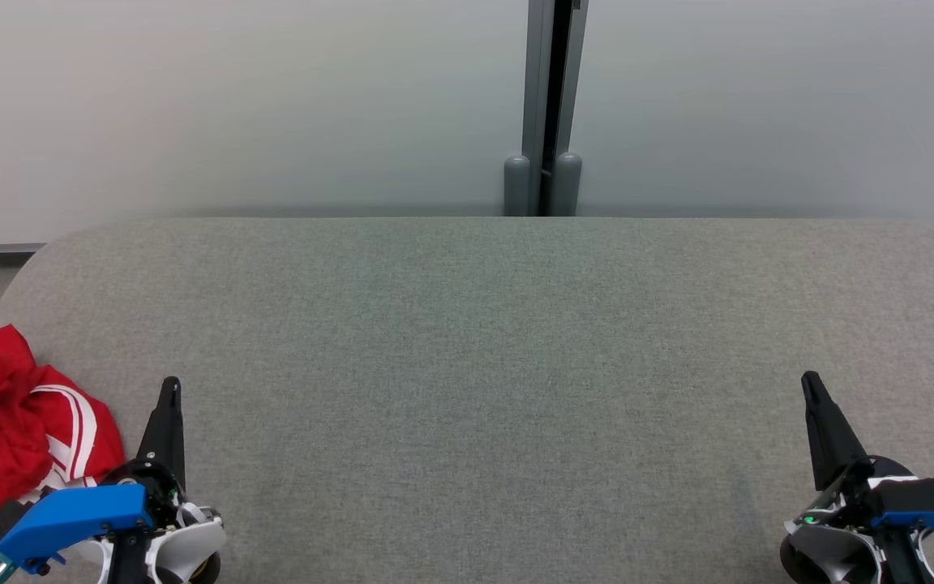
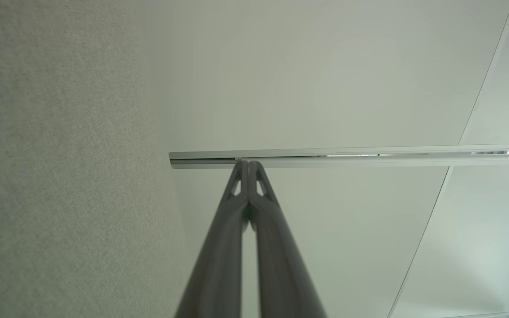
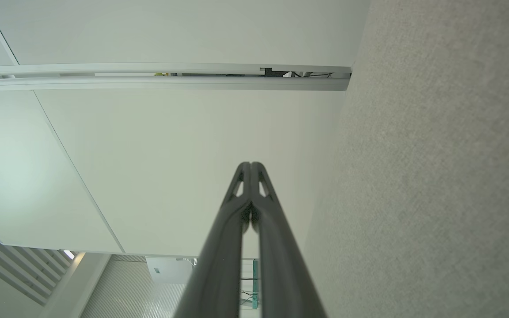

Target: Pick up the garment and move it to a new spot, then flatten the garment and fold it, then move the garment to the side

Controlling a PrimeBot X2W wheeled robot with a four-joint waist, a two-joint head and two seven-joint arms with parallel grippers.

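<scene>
Over the grey table [image 1: 475, 365], the left gripper [image 1: 170, 388] and right gripper [image 1: 810, 383] were pinched shut, empty. A nudge could push the red garment [image 1: 5, 422] off.

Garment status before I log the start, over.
Shut and empty: left tool, right tool. Crumpled red garment at left edge of table, beside left tool. No obstacles.

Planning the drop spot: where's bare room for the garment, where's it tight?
Grey padded surface is bare from the left gripper across to the right gripper and back to the far edge by the wall post. Crowded at the near-left corner: the red garment lies bunched beside the left gripper.
</scene>
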